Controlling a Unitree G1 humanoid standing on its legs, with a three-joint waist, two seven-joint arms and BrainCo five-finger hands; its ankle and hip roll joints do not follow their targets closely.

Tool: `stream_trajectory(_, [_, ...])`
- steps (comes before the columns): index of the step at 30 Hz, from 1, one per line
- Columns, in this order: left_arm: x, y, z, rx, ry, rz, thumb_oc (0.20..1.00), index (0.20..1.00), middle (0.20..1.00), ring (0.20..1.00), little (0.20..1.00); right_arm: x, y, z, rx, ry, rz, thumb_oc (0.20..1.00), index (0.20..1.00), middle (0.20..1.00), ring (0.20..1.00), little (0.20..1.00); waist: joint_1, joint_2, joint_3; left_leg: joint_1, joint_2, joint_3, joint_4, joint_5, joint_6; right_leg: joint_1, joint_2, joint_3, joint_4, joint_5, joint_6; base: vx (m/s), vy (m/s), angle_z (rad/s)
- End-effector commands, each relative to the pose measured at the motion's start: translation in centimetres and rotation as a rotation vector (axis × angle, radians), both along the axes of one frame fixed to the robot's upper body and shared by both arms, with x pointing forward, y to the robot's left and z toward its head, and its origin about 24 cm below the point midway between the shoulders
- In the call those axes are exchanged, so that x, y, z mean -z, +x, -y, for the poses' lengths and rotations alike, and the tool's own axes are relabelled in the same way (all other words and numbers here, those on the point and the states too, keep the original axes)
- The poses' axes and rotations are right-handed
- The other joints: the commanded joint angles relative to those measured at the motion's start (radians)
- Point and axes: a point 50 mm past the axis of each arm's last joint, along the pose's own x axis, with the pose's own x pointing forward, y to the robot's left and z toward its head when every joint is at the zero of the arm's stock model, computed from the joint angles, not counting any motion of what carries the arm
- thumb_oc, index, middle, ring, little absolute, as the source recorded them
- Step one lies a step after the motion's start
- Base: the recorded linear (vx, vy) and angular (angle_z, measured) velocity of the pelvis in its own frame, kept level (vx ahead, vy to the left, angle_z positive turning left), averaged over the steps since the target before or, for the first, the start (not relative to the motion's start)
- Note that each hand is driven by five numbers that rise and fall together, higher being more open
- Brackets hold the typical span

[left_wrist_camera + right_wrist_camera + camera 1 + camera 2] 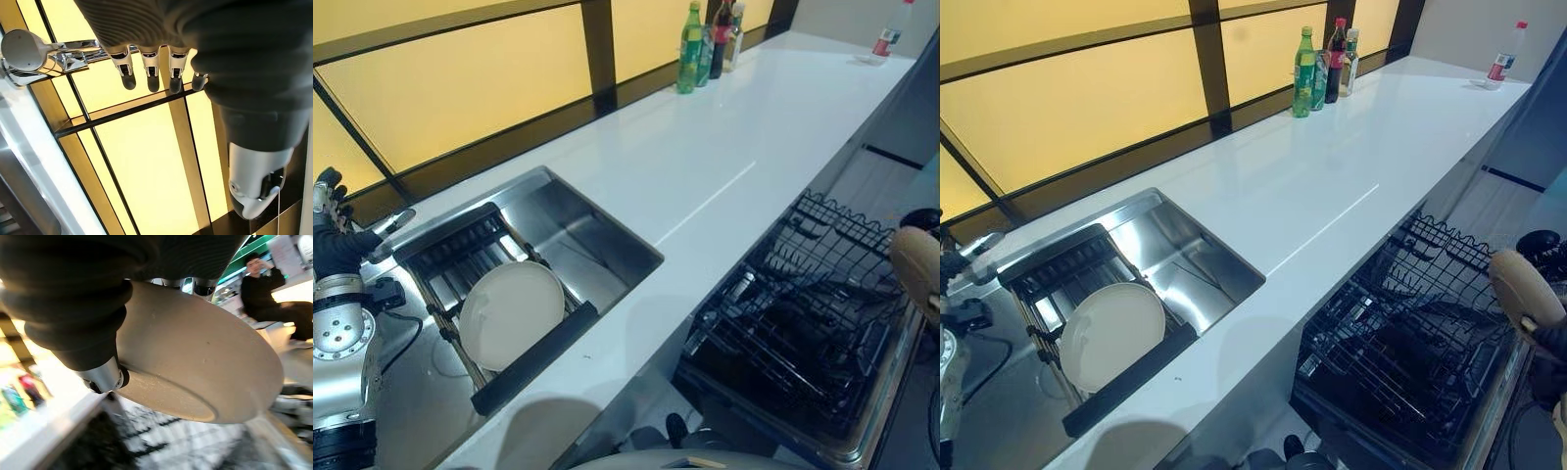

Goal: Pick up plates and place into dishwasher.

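Right hand [73, 308] gripping plate [195, 362], above dishwasher rack [803, 313]

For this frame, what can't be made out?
- Right hand: fingers hidden behind the held plate, wrist view.
- Dishwasher rack: contents too dark, eye views.
- Held plate's far side: cut off by the picture edge, eye views.
- Drying rack: partly covered by the sink's plate.
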Motion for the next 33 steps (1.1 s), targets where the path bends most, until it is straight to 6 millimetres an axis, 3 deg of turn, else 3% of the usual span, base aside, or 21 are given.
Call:
stream_trajectory(1, [-2.8, -0.5, -0.9, -0.023, 0.084, 0.078, 1.0, 1.0, 1.0, 1.0, 1.0, -0.9, 1.0, -0.2, -0.075, -0.012, -0.095, 0.2, 0.2, 0.2, 0.2, 0.2, 0.025, -0.038, -0.038, -0.01, -0.039, -0.074, 0.027, -0.04, 0.043, 0.029, -0.019, -0.029, 0.08, -0.036, 0.045, -0.01, -0.133, 0.02])
stream_trajectory(7, [-3.0, 0.0, -0.7, -0.008, 0.1, 0.061, 1.0, 1.0, 1.0, 1.0, 1.0, -0.2, 2.2, -1.4, -0.226, 0.174, -0.259, 0.2, 0.2, 0.2, 0.2, 0.2, 0.038, -0.045, -0.041, -0.018, -0.021, -0.091, 0.031, -0.028, 0.022, 0.045, -0.009, -0.056, 0.071, -0.045, 0.026, 0.0, -0.116, 0.06])
stream_trajectory(16, [-2.6, 0.5, -0.8, 0.013, 0.111, 0.032, 1.0, 1.0, 1.0, 1.0, 1.0, 0.3, 3.8, -2.8, -0.469, 0.391, -0.318, 0.2, 0.2, 0.2, 0.2, 0.2, 0.064, -0.049, -0.044, -0.031, 0.001, -0.11, 0.025, -0.005, -0.005, 0.059, -0.008, -0.101, 0.061, -0.054, 0.012, 0.01, -0.073, 0.09])
stream_trajectory(25, [-2.7, 1.2, -0.7, 0.018, 0.119, 0.026, 1.0, 1.0, 1.0, 1.0, 1.0, 2.2, 4.0, -1.6, -0.459, 0.372, -0.551, 0.2, 0.2, 0.2, 0.2, 0.2, 0.086, -0.054, -0.043, -0.048, 0.014, -0.12, 0.029, 0.017, -0.021, 0.061, -0.006, -0.129, 0.056, -0.05, 0.004, 0.01, -0.042, 0.06])
stream_trajectory(32, [-2.3, 0.8, -0.6, 0.026, 0.121, 0.013, 1.0, 1.0, 1.0, 1.0, 1.0, 3.5, 3.6, -2.7, -0.503, 0.417, -0.621, 0.2, 0.2, 0.2, 0.2, 0.2, 0.09, -0.053, -0.037, -0.05, 0.017, -0.128, 0.032, 0.02, -0.022, 0.064, -0.003, -0.129, 0.061, -0.057, -0.001, 0.03, -0.013, 0.01])
stream_trajectory(33, [-1.8, 0.8, -0.4, 0.031, 0.122, 0.012, 1.0, 1.0, 1.0, 1.0, 1.0, 5.2, 3.1, -3.9, -0.54, 0.475, -0.677, 0.2, 0.2, 0.2, 0.2, 0.2, 0.093, -0.046, -0.029, -0.047, 0.018, -0.134, 0.032, 0.014, -0.022, 0.068, -0.002, -0.13, 0.066, -0.071, -0.004, 0.02, -0.003, 0.05])
